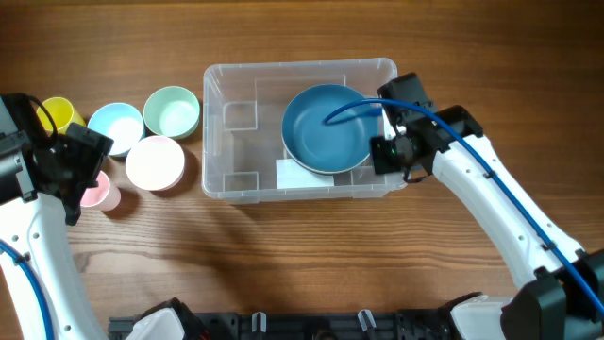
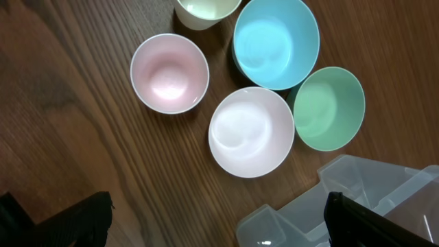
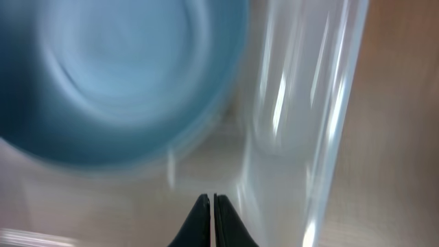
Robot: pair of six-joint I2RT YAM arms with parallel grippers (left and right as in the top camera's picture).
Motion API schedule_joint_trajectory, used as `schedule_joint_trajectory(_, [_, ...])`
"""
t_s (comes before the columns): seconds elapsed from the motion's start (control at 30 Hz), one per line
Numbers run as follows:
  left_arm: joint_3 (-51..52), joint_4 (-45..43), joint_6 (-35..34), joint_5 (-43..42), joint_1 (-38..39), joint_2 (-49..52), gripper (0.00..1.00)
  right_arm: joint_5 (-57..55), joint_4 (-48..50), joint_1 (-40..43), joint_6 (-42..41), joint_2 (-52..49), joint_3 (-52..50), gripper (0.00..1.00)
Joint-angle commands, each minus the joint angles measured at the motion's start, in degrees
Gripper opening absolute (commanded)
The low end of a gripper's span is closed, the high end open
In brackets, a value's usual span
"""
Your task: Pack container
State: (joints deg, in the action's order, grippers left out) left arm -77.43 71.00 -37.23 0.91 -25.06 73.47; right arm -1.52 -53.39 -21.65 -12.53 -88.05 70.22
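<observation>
Your right claw (image 3: 209, 214) is pinched shut on nothing, with the big clear plastic box (image 1: 302, 64) right at its tips and the dark blue round bowl (image 1: 326, 127) already lying inside, so that bowl looks done. Your left claw (image 2: 219, 223) is spread wide and empty, with the white round bowl (image 2: 251, 132) just ahead of it. Next, I think, lower it onto that bowl's rim, pinch, and lift it into the box.

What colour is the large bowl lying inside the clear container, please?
The bowl is dark teal-blue, clearest in the overhead view.
</observation>
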Motion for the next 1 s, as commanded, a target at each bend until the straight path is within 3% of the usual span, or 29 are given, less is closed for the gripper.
schedule_joint_trajectory(0.0, [-0.9,0.0,-0.74,-0.44,-0.31,-0.92,1.0,-0.15,6.32,0.39,1.95,4.39,2.84,0.04])
schedule_joint_trajectory(0.2, [-0.9,0.0,-0.74,-0.44,-0.31,-0.92,1.0,-6.01,5.75,6.08,-2.43,9.03,9.77,0.08])
schedule_joint_trajectory(0.33, [-0.9,0.0,-0.74,-0.44,-0.31,-0.92,1.0,-10.05,2.12,13.27,-2.91,13.29,10.14,0.39])
schedule_joint_trajectory(0.37, [-0.9,0.0,-0.74,-0.44,-0.31,-0.92,1.0,-10.16,1.36,14.69,-2.89,13.9,10.14,0.53])
schedule_joint_trajectory(0.4, [-0.9,0.0,-0.74,-0.44,-0.31,-0.94,1.0,-10.1,-0.5,18.47,-2.95,15.02,10.14,0.75])
schedule_joint_trajectory(0.5, [-0.9,0.0,-0.74,-0.44,-0.31,-0.92,1.0,-10.08,-2.47,23.47,-3.54,15.5,10.14,1.0])
schedule_joint_trajectory(0.97, [-0.9,0.0,-0.74,-0.44,-0.31,-0.92,1.0,-10.08,-3.63,26.86,-4.13,14.38,10.03,0.99])
